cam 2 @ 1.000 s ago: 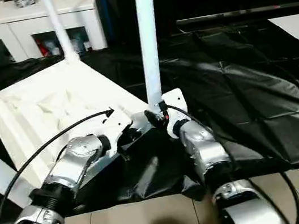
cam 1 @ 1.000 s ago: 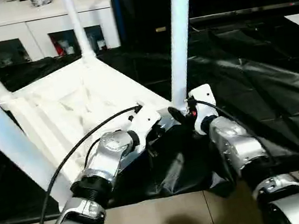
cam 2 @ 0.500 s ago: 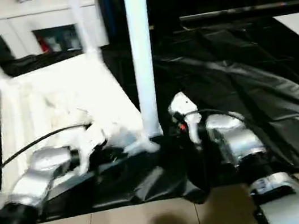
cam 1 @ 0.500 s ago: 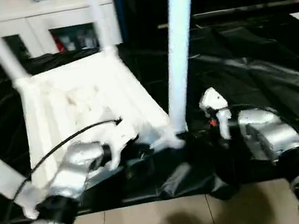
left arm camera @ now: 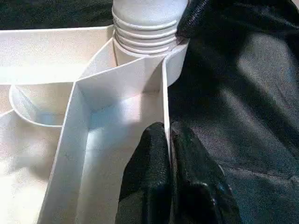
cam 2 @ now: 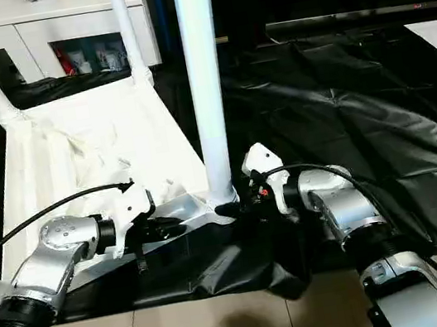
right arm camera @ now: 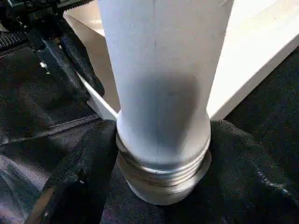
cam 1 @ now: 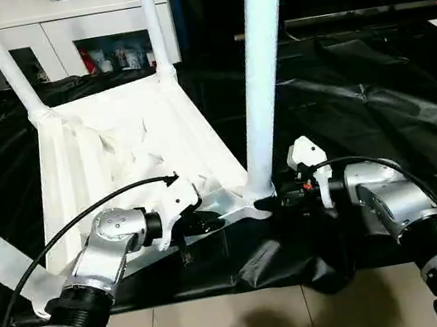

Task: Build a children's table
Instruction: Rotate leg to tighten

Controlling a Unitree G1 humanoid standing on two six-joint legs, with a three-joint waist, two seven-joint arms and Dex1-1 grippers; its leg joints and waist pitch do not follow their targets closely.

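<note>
Tabletop (cam 1: 116,155) lies upside down on black sheeting, ribs up. My left gripper (left arm camera: 169,154) pinches its edge wall to steady it, while my right gripper (right arm camera: 159,154) clasps the threaded leg (cam 1: 259,81) at the five o'clock corner socket.

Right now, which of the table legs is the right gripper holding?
The near-right leg, nearest the robot's right arm; the right gripper clasps its threaded base. The other legs stand untouched.

There is one tabletop (cam 1: 125,158), lying upside down. Four legs (cam 1: 260,72) stand up from its corners. Two grippers are at it, the left gripper (left arm camera: 169,186) and the right gripper (right arm camera: 159,186). One cabinet (cam 1: 54,31) stands behind.
</note>
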